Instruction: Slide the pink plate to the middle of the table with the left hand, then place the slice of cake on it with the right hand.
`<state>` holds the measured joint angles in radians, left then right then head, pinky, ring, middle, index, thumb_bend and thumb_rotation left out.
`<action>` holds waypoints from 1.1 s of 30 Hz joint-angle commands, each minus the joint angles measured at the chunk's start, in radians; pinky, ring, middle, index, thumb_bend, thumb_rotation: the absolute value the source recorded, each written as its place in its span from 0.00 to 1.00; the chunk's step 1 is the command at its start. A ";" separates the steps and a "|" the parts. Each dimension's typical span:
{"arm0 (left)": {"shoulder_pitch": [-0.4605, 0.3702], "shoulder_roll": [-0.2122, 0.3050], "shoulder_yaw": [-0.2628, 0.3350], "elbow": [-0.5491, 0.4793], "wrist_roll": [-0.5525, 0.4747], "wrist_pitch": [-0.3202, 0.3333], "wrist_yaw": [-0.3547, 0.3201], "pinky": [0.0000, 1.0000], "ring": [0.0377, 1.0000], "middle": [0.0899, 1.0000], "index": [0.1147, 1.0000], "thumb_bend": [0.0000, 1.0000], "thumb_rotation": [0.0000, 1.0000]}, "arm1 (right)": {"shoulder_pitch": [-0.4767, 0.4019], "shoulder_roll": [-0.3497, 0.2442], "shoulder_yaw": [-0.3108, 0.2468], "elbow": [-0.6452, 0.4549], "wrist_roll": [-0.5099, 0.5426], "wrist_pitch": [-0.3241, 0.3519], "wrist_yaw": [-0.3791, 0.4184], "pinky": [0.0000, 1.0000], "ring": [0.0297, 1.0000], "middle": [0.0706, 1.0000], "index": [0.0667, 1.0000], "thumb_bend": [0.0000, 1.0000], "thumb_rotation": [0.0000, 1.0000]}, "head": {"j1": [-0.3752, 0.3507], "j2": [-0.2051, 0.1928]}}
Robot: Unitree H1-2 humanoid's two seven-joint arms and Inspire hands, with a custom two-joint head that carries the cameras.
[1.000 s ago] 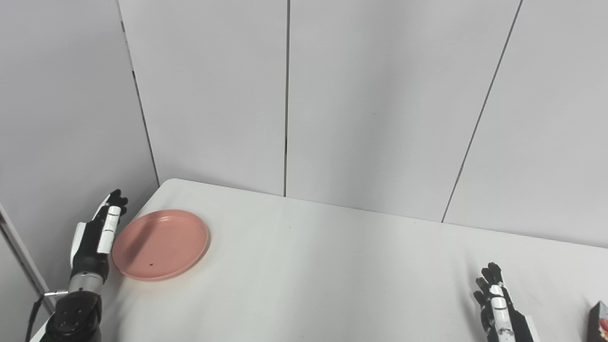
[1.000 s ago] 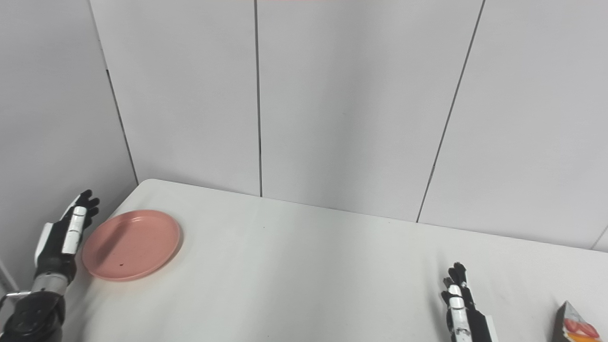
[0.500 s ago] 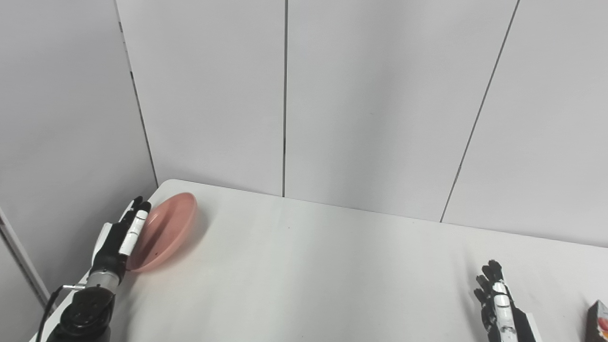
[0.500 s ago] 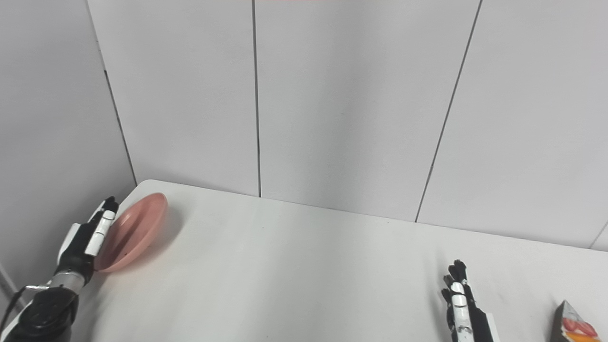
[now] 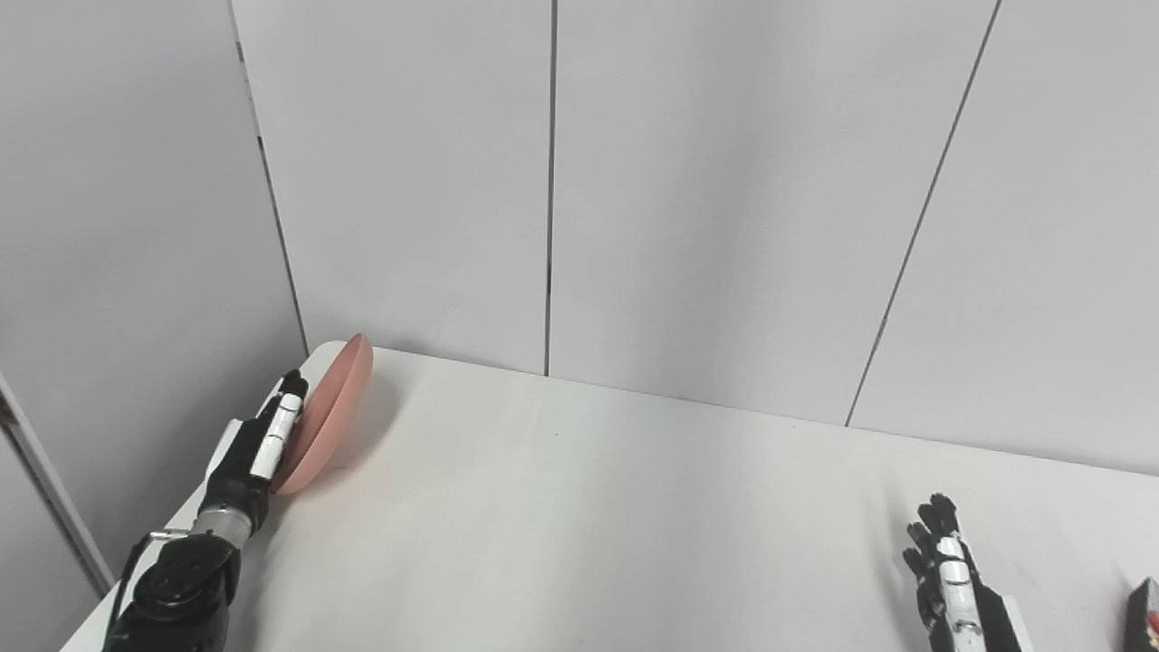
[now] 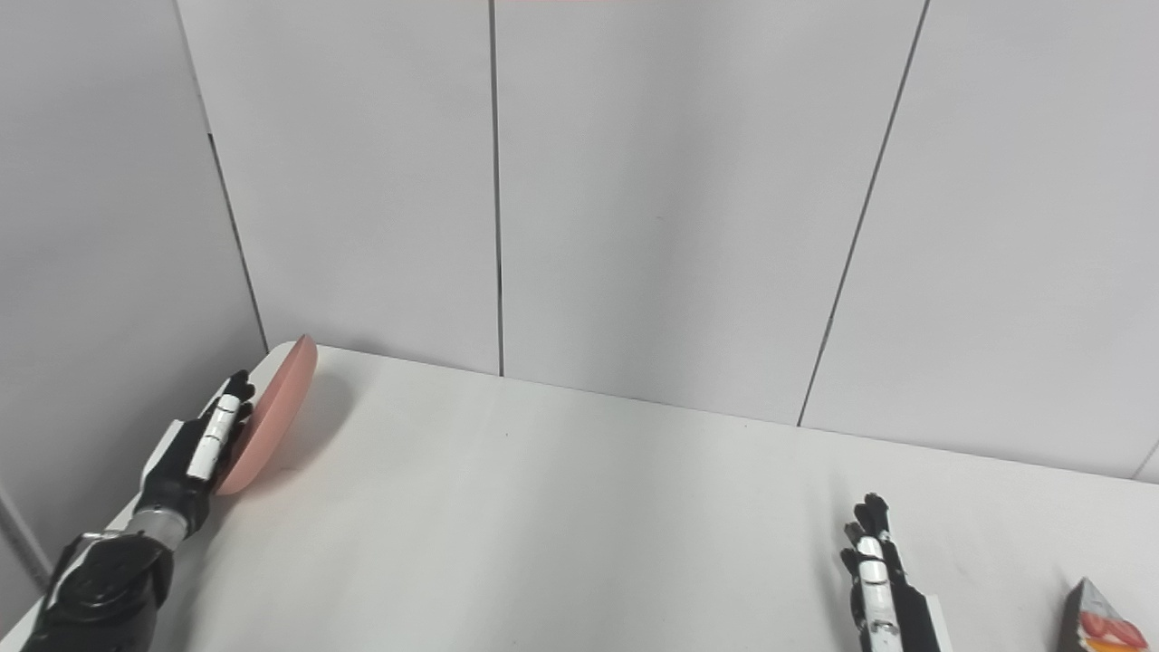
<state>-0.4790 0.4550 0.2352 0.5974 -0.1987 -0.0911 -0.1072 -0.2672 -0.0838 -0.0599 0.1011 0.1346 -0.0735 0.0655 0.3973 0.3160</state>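
Observation:
The pink plate (image 5: 331,413) stands tilted steeply on its edge near the table's far left corner. My left hand (image 5: 263,445) is open, its fingers straight, and it presses flat against the plate's upper face from the left. My right hand (image 6: 876,581) rests open and empty on the table at the lower right. The slice of cake (image 6: 1097,622), with a red and orange side, sits at the bottom right edge, to the right of my right hand; it is partly cut off in the left eye view (image 5: 1144,618).
The white table (image 5: 579,507) runs up to grey wall panels (image 5: 724,181) at the back and left. The table's left edge is right under my left arm.
The plate has tipped from lying flat to standing nearly on edge. My left hand has moved right and forward against its upper face. The right hand has not moved.

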 commanded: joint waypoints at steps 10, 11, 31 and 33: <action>-0.023 -0.068 -0.022 -0.063 -0.091 -0.001 -0.119 0.98 0.97 0.96 0.96 0.80 1.00 | -0.017 -0.001 -0.008 -0.022 0.009 -0.014 0.004 1.00 1.00 1.00 1.00 0.34 0.96 | -0.002 0.006; -0.024 -0.070 -0.024 -0.064 -0.094 -0.003 -0.127 0.98 0.97 0.96 0.96 0.80 1.00 | -0.018 -0.001 -0.008 -0.020 0.011 -0.016 0.005 1.00 1.00 1.00 1.00 0.34 0.96 | -0.002 0.006; -0.042 -0.278 -0.112 -0.057 -0.197 0.030 -0.273 0.98 0.98 0.98 0.96 0.80 1.00 | -0.018 0.006 -0.007 -0.017 -0.002 -0.028 -0.007 1.00 1.00 1.00 1.00 0.39 0.92 | -0.030 0.030; -0.034 -0.316 -0.117 -0.071 -0.199 0.031 -0.263 0.99 0.99 0.99 0.98 0.79 1.00 | -0.019 0.007 -0.007 -0.015 -0.007 -0.029 -0.010 1.00 1.00 1.00 1.00 0.41 0.92 | -0.035 0.034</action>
<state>-0.5173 0.1563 0.1232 0.5301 -0.3958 -0.0697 -0.3710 -0.2672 -0.0742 -0.0611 0.1024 0.1289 -0.0735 0.0558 0.3666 0.3451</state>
